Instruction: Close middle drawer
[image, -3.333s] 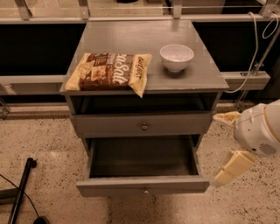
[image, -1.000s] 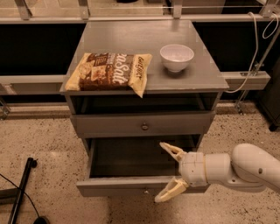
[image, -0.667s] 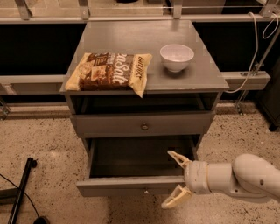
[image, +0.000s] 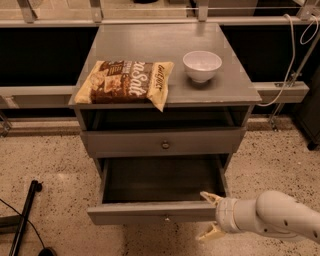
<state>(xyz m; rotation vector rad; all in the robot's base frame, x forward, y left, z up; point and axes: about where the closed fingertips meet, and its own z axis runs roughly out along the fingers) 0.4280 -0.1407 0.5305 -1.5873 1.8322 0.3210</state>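
Observation:
The middle drawer (image: 150, 212) is pulled out of the grey cabinet, showing its shallow front panel, small brass knob (image: 166, 218) and dark empty interior (image: 160, 180). My gripper (image: 205, 216) is at the right end of that front panel, coming in from the lower right on a white arm (image: 272, 215). It is open: the upper finger (image: 210, 198) sits just over the panel's top edge and the lower finger (image: 209, 233) is below the panel. It holds nothing.
Above the open drawer is a closed taller-fronted drawer (image: 125, 142) with a like knob. On the cabinet top (image: 150, 45) lie a chip bag (image: 125, 82) and a white bowl (image: 202, 65). A black pole (image: 25, 215) lies on the speckled floor at left.
My gripper has come down from higher up to the right end of the drawer's front panel. The drawer stays pulled out as before.

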